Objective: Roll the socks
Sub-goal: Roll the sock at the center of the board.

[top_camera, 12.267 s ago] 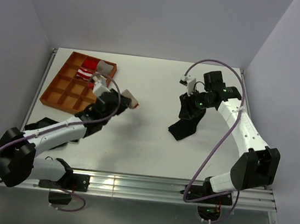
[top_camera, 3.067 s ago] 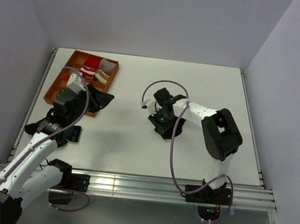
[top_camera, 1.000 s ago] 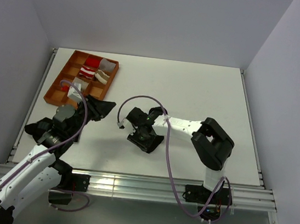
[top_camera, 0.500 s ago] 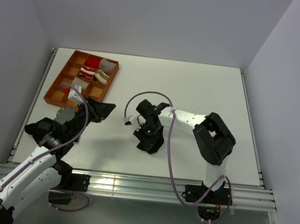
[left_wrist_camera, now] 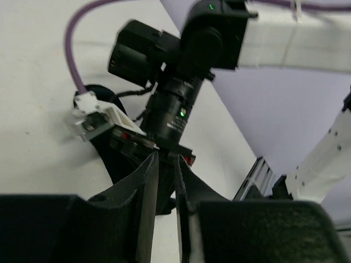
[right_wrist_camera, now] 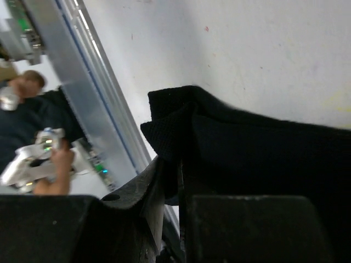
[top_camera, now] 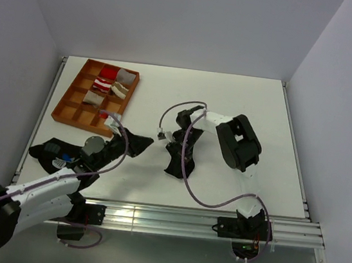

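Two claws: left gripper (top_camera: 140, 145) and right gripper (top_camera: 176, 148) ended up close together mid-table.
Change: right fingers went from spread to pinching the black sock (top_camera: 175, 164); left arm swung away from the tray (top_camera: 62, 107) toward it.
Meaning: sock looked secured, roll probably just starting, left likely coming in to help.
Left claw: fingers nearly pressed together, thin slit, nothing seen in it.
Sock place: on the white table (top_camera: 244, 108), under right gripper, near left fingertips.
Second sock: not identifiable; a greyish bundle (top_camera: 93, 96) sat in one tray compartment.
Texture: black sock fine knit, soft, folded edge; tray rigid, orange-brown, gridded.
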### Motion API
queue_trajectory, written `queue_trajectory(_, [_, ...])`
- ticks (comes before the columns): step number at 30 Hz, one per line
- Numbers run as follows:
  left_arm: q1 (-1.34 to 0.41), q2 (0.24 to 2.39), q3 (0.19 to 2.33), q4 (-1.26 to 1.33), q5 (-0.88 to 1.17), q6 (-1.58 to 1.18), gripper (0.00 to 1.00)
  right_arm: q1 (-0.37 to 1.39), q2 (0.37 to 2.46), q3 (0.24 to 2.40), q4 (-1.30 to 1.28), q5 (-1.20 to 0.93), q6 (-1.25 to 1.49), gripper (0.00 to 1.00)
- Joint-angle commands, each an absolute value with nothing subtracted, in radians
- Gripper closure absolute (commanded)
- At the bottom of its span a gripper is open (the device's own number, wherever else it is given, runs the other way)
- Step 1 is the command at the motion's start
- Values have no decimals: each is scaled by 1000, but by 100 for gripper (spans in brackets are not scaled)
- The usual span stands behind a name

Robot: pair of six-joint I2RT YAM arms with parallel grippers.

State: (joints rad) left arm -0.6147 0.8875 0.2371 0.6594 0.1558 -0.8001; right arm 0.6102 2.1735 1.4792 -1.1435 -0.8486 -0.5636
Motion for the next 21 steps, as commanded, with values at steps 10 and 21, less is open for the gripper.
queue_trajectory(10, [-707, 1311, 265, 1061, 336, -629, 76, 543, 2264, 1571, -1385, -996, -713, 84])
queue_trajectory(21, [-715, 1610, 377, 1164, 529, -597, 63, 537, 2264, 1557, -1382, -988, -715, 84])
